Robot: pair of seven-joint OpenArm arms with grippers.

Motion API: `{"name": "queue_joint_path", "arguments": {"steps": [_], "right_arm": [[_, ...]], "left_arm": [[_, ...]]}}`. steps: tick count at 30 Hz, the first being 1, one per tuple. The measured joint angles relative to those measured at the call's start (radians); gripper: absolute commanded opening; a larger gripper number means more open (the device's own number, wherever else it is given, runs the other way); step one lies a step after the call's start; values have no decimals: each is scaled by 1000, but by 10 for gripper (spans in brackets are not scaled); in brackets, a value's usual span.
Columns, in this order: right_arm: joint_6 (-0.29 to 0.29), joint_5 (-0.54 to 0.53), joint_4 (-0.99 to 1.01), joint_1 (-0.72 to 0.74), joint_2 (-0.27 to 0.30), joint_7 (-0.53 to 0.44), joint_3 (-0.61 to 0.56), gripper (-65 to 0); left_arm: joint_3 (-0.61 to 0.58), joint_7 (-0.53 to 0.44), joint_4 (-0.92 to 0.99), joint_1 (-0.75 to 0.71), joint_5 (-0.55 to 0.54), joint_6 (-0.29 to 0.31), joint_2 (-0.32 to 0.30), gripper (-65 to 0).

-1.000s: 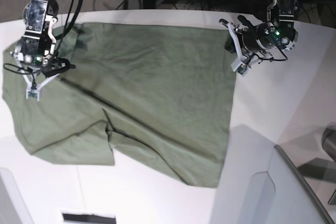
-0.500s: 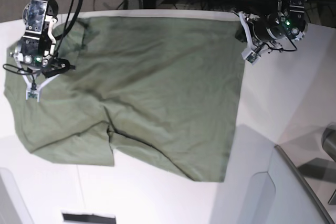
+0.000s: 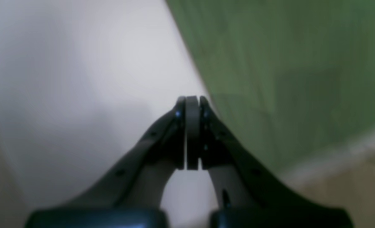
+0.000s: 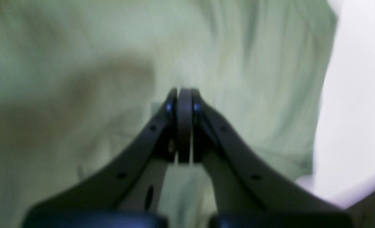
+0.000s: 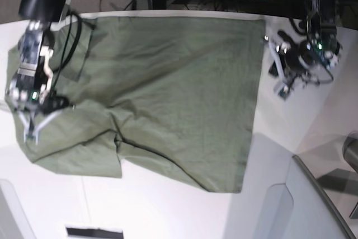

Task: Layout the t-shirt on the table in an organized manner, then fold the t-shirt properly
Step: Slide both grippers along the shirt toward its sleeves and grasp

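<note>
Pulling away, your left fingers (image 5: 278, 74) now sit closed and empty beside the t-shirt (image 5: 168, 88), whose far edge has reached the counter (image 5: 302, 121) rim; right fingers (image 5: 31, 127), also closed, hover over its sleeve end.

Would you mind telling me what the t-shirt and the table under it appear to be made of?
The t-shirt looks like soft, matte knit cloth, probably cotton: it drapes limply in shallow wrinkles and folds. The table looks like a hard, smooth white board, maybe laminate or painted wood: it is flat with an even, faint sheen.
</note>
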State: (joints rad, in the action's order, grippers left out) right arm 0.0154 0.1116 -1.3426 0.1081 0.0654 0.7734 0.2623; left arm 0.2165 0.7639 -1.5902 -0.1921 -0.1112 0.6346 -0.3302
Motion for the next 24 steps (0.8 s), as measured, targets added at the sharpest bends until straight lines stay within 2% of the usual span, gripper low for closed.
{"name": "queue_joint_path", "arguments": {"steps": [1, 3, 5, 7, 12, 15, 20, 24], "right_arm": [[7, 16, 77, 50, 32, -12, -31, -650], [66, 7, 252, 163, 95, -39, -75, -650], [79, 28, 410, 238, 106, -111, -91, -650], [114, 3, 531, 288, 111, -178, -100, -650], [98, 22, 787, 393, 146, -343, -99, -650], [100, 19, 853, 420, 161, -347, -99, -650], [102, 16, 834, 383, 167, -399, -99, -650], [101, 19, 835, 384, 175, -397, -95, -650]], "left_arm": [[-9, -8, 20, 39, -7, -3, 7, -650], [-56, -6, 108, 141, 3, -60, 27, -650], [-95, -3, 206, 219, 1, -77, 58, -650], [-143, -3, 317, 295, 5, -102, 92, -650], [-201, -21, 465, 374, 5, -139, 131, -650], [-204, -40, 465, 372, 2, -138, 131, -650], [-197, -42, 466, 347, -2, -138, 111, -650], [-201, -51, 484, 351, -9, -137, 92, -650]]}}
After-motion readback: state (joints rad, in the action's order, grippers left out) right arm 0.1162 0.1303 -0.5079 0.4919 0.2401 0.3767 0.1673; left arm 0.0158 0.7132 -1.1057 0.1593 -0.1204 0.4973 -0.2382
